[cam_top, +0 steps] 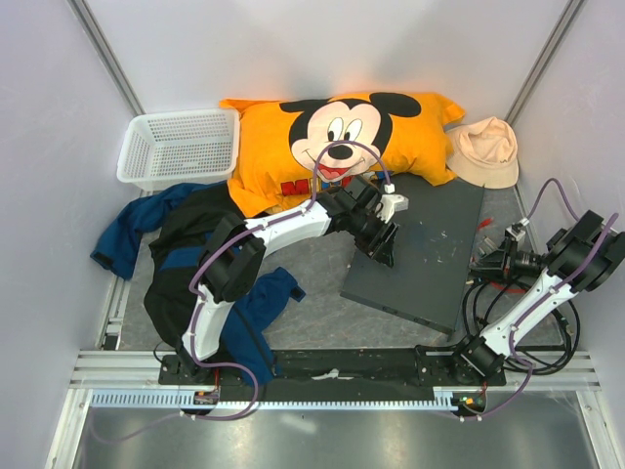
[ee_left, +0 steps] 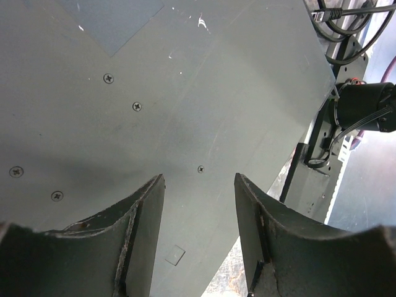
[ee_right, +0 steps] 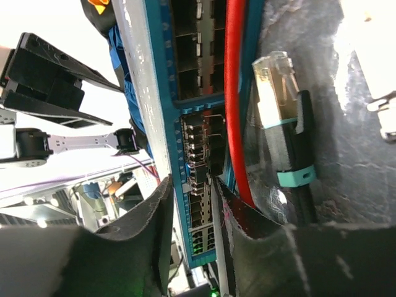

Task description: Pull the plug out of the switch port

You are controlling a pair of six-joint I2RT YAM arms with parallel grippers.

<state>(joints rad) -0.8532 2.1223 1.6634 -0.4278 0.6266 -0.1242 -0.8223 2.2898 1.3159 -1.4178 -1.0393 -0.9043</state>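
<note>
The switch (cam_top: pixel 420 256) is a flat dark grey box lying at centre right. My left gripper (cam_top: pixel 383 244) is open and empty at its left part; in the left wrist view its fingers (ee_left: pixel 148 210) spread just above the grey lid (ee_left: pixel 185 93). My right gripper (cam_top: pixel 490 262) is at the switch's right edge. In the right wrist view its fingers (ee_right: pixel 158 216) straddle the blue port strip (ee_right: pixel 195 142), with a dark plug (ee_right: pixel 215 147) seated in a port just past the tips. A red cable (ee_right: pixel 234 93) runs along the strip. A loose plug with a teal boot (ee_right: pixel 281 117) lies beside it.
An orange Mickey Mouse pillow (cam_top: pixel 342 137) lies behind the switch, a beige hat (cam_top: pixel 485 151) at back right, a white basket (cam_top: pixel 181 147) at back left. Dark and blue clothes (cam_top: pixel 195 254) lie at left. Black cables (cam_top: pixel 488 298) coil by the right arm.
</note>
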